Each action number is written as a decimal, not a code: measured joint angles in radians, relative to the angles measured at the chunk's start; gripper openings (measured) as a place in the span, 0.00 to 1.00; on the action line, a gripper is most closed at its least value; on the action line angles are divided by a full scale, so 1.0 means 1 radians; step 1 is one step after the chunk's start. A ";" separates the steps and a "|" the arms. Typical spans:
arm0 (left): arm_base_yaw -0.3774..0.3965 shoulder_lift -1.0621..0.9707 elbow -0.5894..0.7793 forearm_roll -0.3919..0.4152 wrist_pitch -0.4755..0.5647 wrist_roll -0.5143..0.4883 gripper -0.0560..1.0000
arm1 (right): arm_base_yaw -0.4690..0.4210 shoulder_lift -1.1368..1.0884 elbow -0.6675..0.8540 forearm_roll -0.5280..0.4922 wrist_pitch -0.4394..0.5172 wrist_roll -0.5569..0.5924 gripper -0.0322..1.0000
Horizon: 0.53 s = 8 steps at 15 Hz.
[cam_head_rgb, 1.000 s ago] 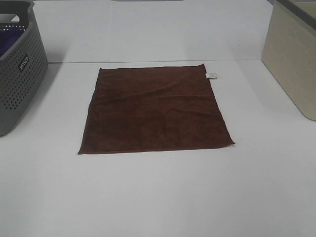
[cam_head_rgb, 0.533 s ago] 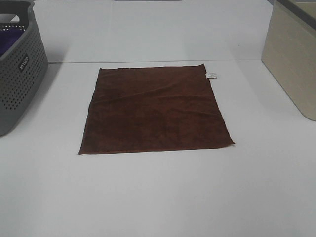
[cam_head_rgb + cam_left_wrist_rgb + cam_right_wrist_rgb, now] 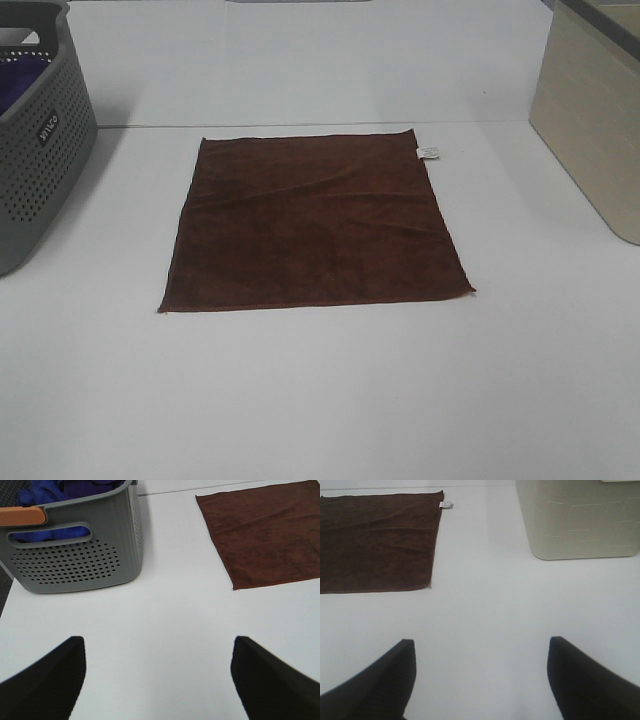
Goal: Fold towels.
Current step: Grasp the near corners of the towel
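Observation:
A dark brown towel [image 3: 312, 222] lies flat and unfolded on the white table, with a small white label [image 3: 428, 153] at its far right corner. It also shows in the left wrist view [image 3: 265, 532] and in the right wrist view [image 3: 377, 540]. Neither gripper shows in the exterior view. My left gripper [image 3: 157, 680] is open and empty over bare table, near the towel's near left corner. My right gripper [image 3: 480, 680] is open and empty over bare table, short of the towel's near right corner.
A grey perforated basket [image 3: 40, 140] holding blue cloth [image 3: 60, 490] stands at the left edge. A beige bin [image 3: 590, 110] stands at the right edge. Bare white table [image 3: 320, 400] lies in front of the towel.

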 joint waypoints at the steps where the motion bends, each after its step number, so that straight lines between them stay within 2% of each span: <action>1: 0.000 0.000 0.000 0.000 0.000 0.000 0.77 | 0.000 0.000 0.000 0.000 0.000 0.000 0.71; 3: 0.000 0.000 -0.012 0.000 -0.044 0.000 0.77 | 0.000 0.007 -0.004 -0.004 -0.010 0.000 0.71; 4: 0.000 0.006 -0.014 -0.005 -0.166 0.000 0.77 | 0.000 0.062 -0.016 -0.006 -0.078 0.000 0.71; 6: 0.000 0.060 -0.009 -0.038 -0.347 -0.001 0.77 | 0.000 0.172 -0.020 -0.007 -0.202 0.000 0.71; 8: 0.000 0.164 0.022 -0.064 -0.481 -0.001 0.77 | 0.000 0.325 -0.020 -0.024 -0.345 0.000 0.69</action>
